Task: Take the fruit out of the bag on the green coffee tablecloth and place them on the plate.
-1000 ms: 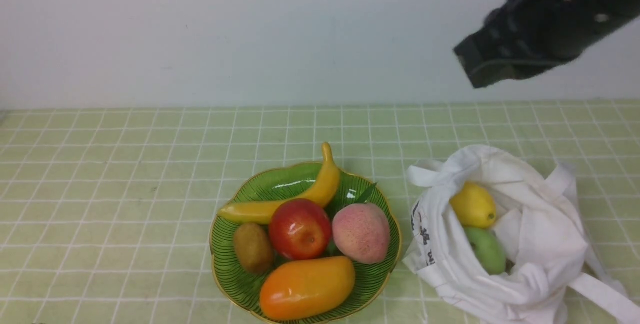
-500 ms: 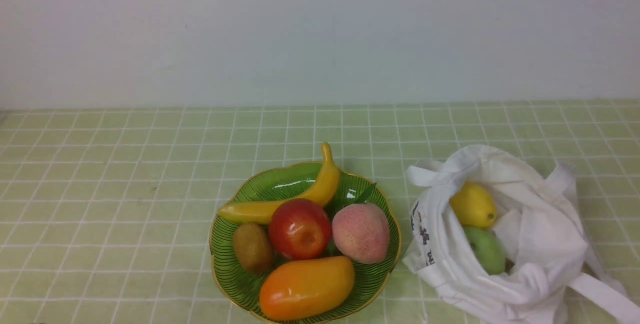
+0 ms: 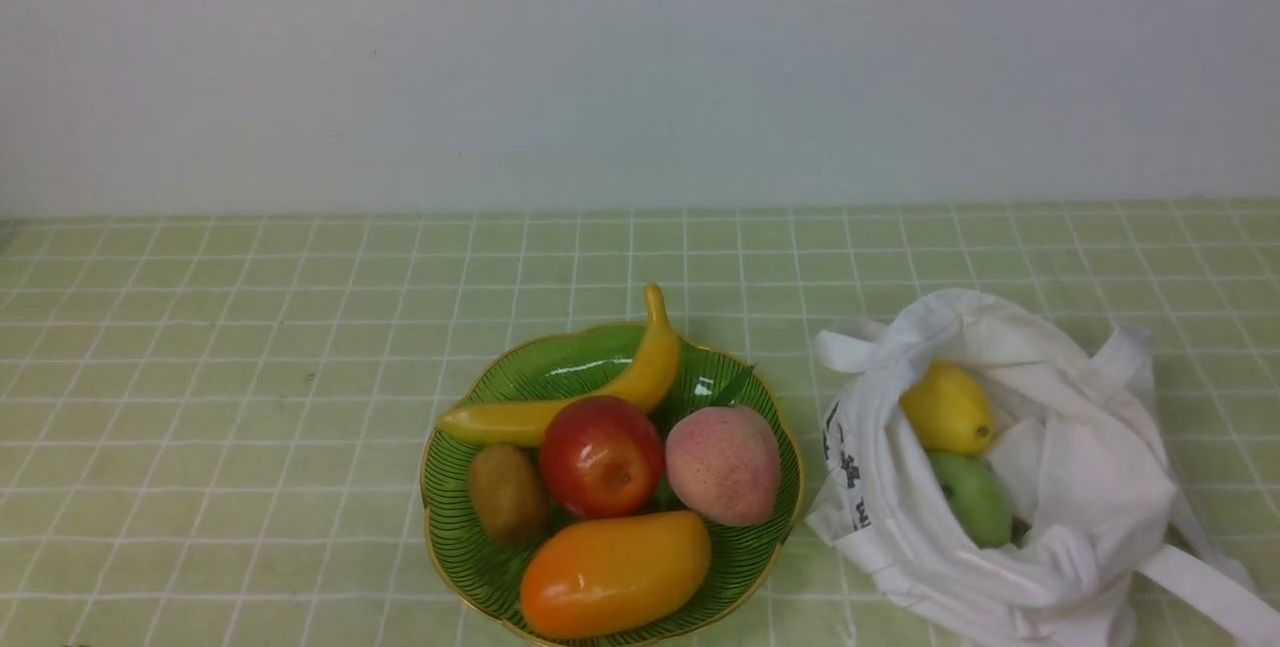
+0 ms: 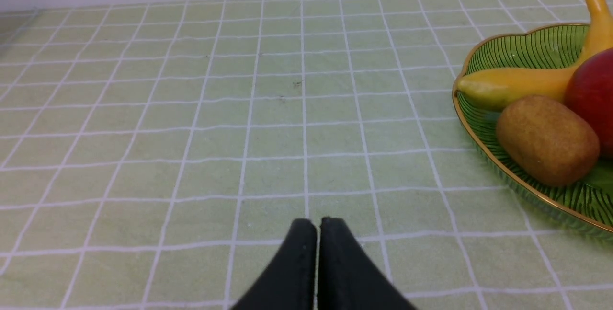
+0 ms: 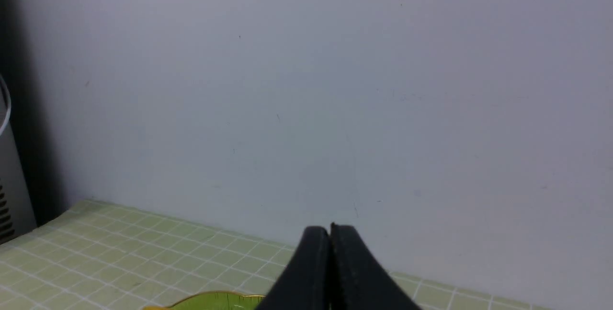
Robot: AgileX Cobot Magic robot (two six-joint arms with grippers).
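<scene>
- The cloth (image 3: 250,377), pale green with a thin white grid, covers the surface up to a plain wall (image 3: 600,67).
- The plate (image 3: 452,537), ribbed green with a gold rim, sits near the front middle of the cloth.
- The apple (image 3: 600,457) lies in the middle of the plate.
- A banana (image 3: 620,392) curves behind the apple and touches it.
- A kiwi (image 3: 507,494) lies at the apple's left, a peach (image 3: 722,464) at its right and a mango (image 3: 615,575) in front.
- The bag (image 3: 1080,487) is slumped just right of the plate with its mouth gaping.
- Black print (image 3: 848,472) marks the side of the bag that faces the plate, and a strap (image 3: 1200,587) trails off to the front right.
- The lemon (image 3: 947,410) lies in the bag's mouth, with the green fruit (image 3: 972,499) just in front of it and touching it; folds partly cover both.
- The left tool (image 4: 317,226) has its two fingers pressed together with nothing between them. It is over bare cloth on the kiwi side of the plate, apart from the rim.
- The right tool (image 5: 329,231) is likewise closed and empty. It is raised and points toward the wall, and a strip of the plate's rim shows beneath it in the right wrist view.
</scene>
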